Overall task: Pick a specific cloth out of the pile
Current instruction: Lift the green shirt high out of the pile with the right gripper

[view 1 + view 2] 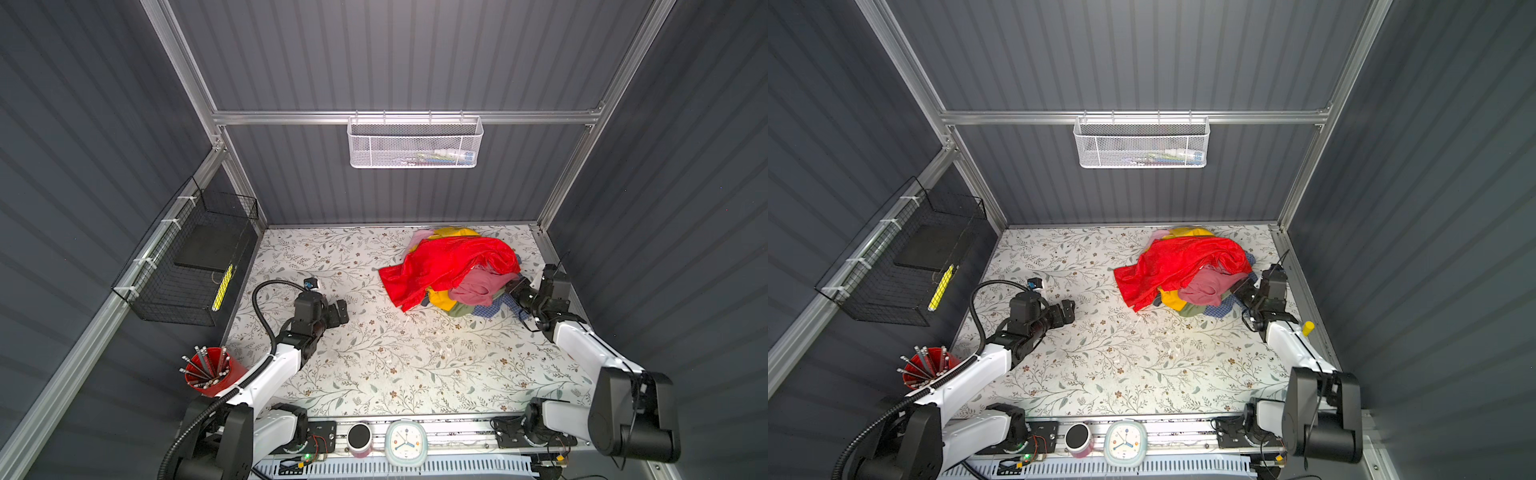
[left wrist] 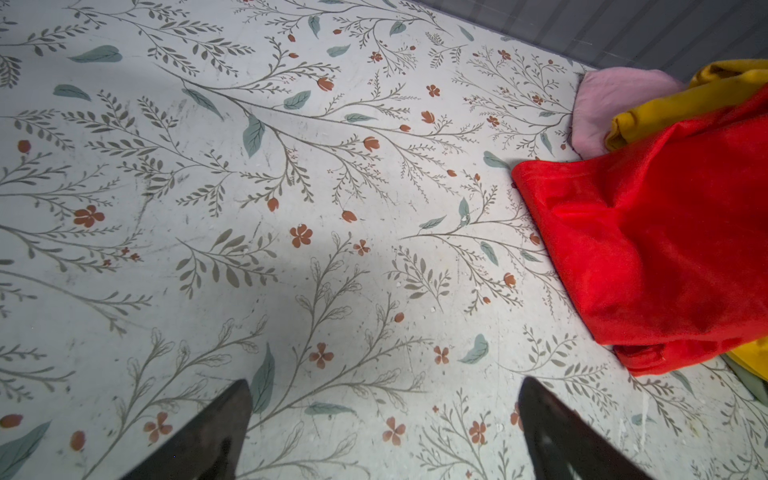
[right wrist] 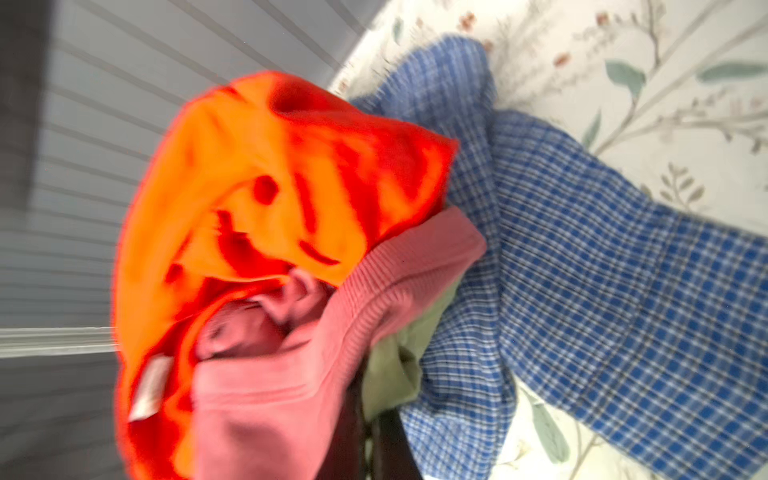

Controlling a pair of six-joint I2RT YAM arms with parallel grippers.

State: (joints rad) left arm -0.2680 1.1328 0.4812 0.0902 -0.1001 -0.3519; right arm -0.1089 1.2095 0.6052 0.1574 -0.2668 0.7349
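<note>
The pile (image 1: pixel 453 270) (image 1: pixel 1187 270) lies at the far right of the flowered table. A bright red cloth (image 1: pixel 449 262) (image 2: pixel 665 249) drapes over its top, with dusty pink (image 3: pixel 282 395), yellow (image 2: pixel 685 104) and blue checked (image 3: pixel 602 291) cloths under and beside it. The olive-green cloth (image 1: pixel 461 309) (image 1: pixel 1192 309) (image 3: pixel 395 365) peeks out low at the near side. My right gripper (image 1: pixel 513 291) (image 1: pixel 1239 289) (image 3: pixel 374 411) reaches into the pile's right edge and is shut on a fold of cloth. My left gripper (image 1: pixel 343 311) (image 1: pixel 1069 311) (image 2: pixel 384 386) hovers open over bare table, left of the pile.
A red cup of pencils (image 1: pixel 210 370) stands at the near left. A black wire basket (image 1: pixel 187 266) hangs on the left wall and a white mesh basket (image 1: pixel 415 141) on the back wall. A clock (image 1: pixel 405 442) and a dark-lidded cup (image 1: pixel 359 436) sit at the front edge.
</note>
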